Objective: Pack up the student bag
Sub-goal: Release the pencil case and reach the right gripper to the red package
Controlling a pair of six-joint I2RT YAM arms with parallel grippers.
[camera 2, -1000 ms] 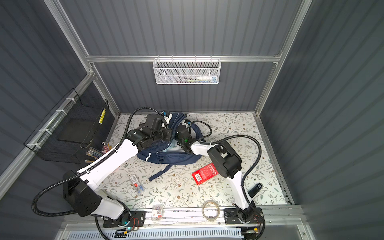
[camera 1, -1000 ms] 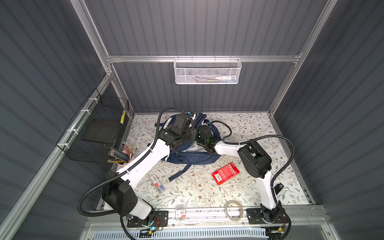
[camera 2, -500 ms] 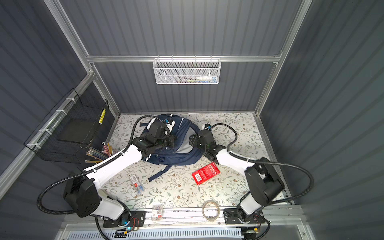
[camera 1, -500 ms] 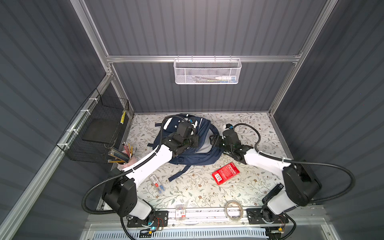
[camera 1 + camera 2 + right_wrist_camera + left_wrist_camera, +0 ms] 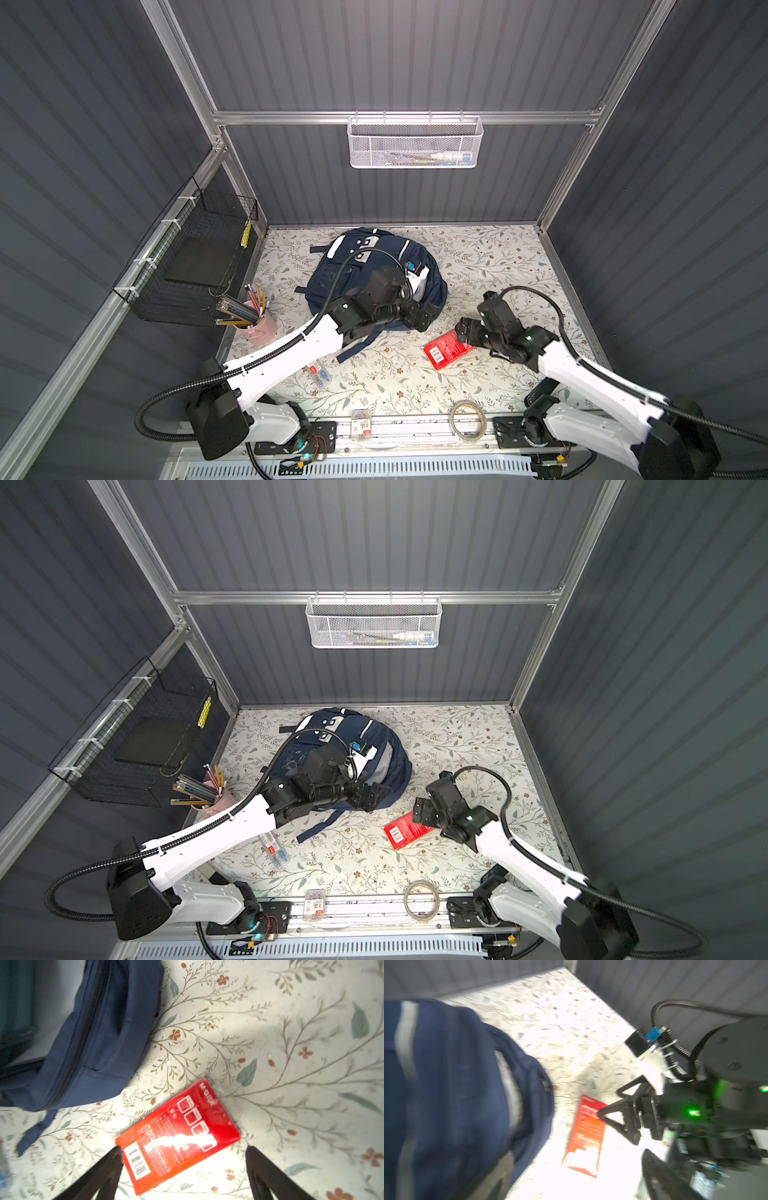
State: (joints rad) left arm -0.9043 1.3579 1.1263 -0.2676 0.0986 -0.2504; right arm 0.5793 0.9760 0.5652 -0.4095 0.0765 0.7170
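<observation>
The student bag (image 5: 332,278) (image 5: 374,733), navy with white stripes, lies at the back middle of the floral table, its pale lining showing at the open top. My left gripper (image 5: 424,316) (image 5: 374,796) hovers open and empty at the bag's near right edge; in the blurred left wrist view the bag (image 5: 446,1084) fills one side. A red packet (image 5: 446,351) (image 5: 403,833) (image 5: 587,1132) lies flat to the bag's right. My right gripper (image 5: 462,332) (image 5: 184,1150) stands open over it, its fingers (image 5: 110,1167) astride the packet (image 5: 178,1136), not touching it.
A pink cup of pencils (image 5: 259,326) stands at the left edge under a black wire basket (image 5: 195,257). A white mesh basket (image 5: 415,143) hangs on the back wall. A pen packet (image 5: 320,372), a small clear box (image 5: 360,422) and a tape roll (image 5: 468,417) lie near the front.
Both arms drew back out of the bag toward the front. The left gripper opened, the right opened wider and moved right to above the red packet. The bag settled into a rounder shape.
</observation>
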